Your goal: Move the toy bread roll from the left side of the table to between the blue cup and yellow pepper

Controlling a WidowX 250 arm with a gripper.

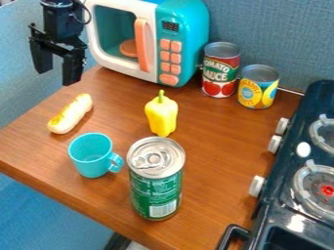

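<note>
Camera view: black gripper [56,74], fingers spread wide, empty; toy hot dog [70,114] nearest, below it in view, long axis lower-left to upper-right.

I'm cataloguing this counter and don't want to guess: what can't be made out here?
All in the camera view:
- Arm: upper part cut off by the top edge.
- Stove: cut off by the right and bottom edges.
- Orange disc in the microwave: partly behind the door handle.
- Green can: fine print too small.
</note>
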